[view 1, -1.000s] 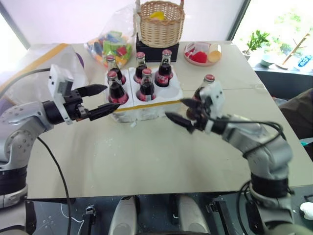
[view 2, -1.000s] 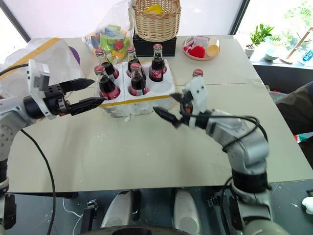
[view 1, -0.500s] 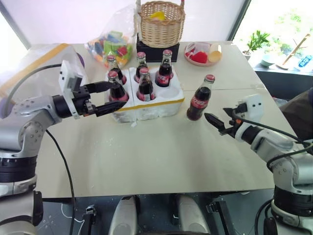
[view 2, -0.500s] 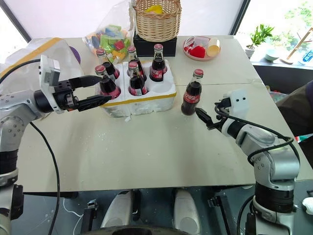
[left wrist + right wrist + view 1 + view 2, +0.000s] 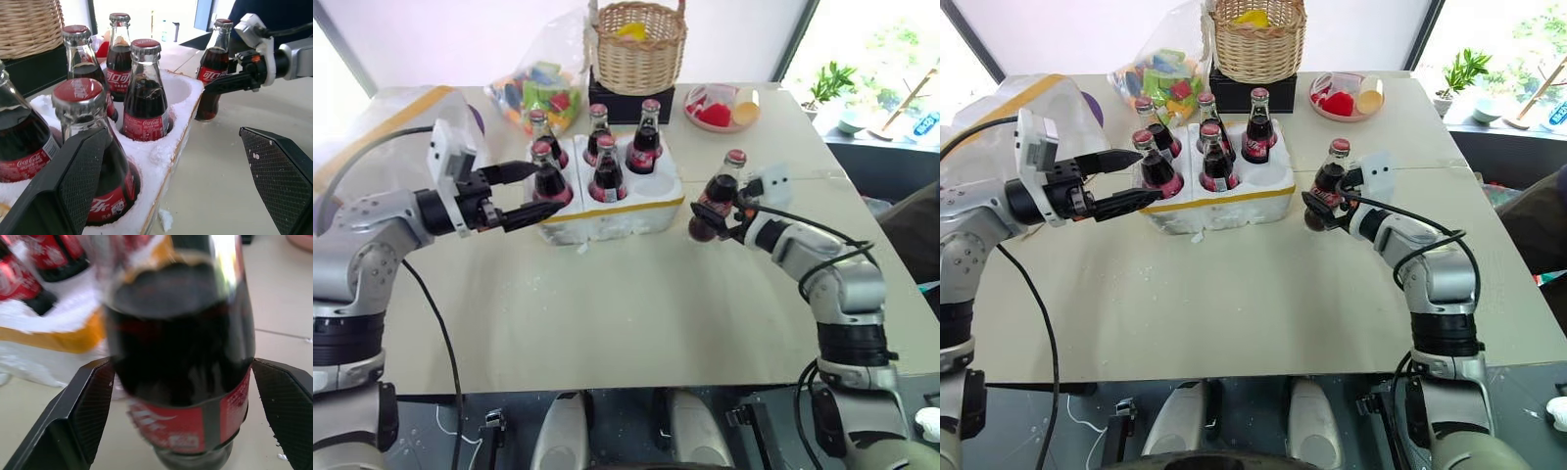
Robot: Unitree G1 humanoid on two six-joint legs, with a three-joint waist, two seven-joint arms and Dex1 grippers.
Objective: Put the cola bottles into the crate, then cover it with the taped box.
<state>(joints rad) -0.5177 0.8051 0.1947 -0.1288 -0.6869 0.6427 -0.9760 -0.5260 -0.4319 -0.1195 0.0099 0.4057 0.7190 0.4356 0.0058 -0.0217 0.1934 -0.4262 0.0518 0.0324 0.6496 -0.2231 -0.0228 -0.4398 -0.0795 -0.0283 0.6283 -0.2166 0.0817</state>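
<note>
Left eye view: the crate [image 5: 607,211], a low white foam tray with a yellow tape band, sits on the beige worktop [image 5: 607,304] and holds five cola bottles [image 5: 607,171] upright in its wells. The well at the near right corner is bare. The sixth bottle [image 5: 717,201] stands on the worktop just to the right of the crate. The right gripper [image 5: 713,217] reaches in from the right, its jaws set either side of this bottle's lower body. The left gripper [image 5: 524,196] hangs at the crate's left end, jaws released and spread wide, just beside the nearest bottle. Behind the crate are a wicker basket [image 5: 638,47], a bag of coloured blocks [image 5: 536,90] and a pink plate [image 5: 720,108]. At the far left edge lies the taped box [image 5: 382,122], white with a tan band.

Right eye view: the same layout; the lone bottle [image 5: 1325,191] stands upright between the crate and the right gripper's wrist.

Left wrist view: the left gripper's fingers [image 5: 73,181] frame the crate's near wall with a broad gap; nothing sits between them. Beyond the crate, the right gripper meets the lone bottle.

Right wrist view: the bottle [image 5: 181,357] stands between the two black fingers [image 5: 93,401]. A sliver of gap shows on each side, so the jaws are not yet clenched on it.
</note>
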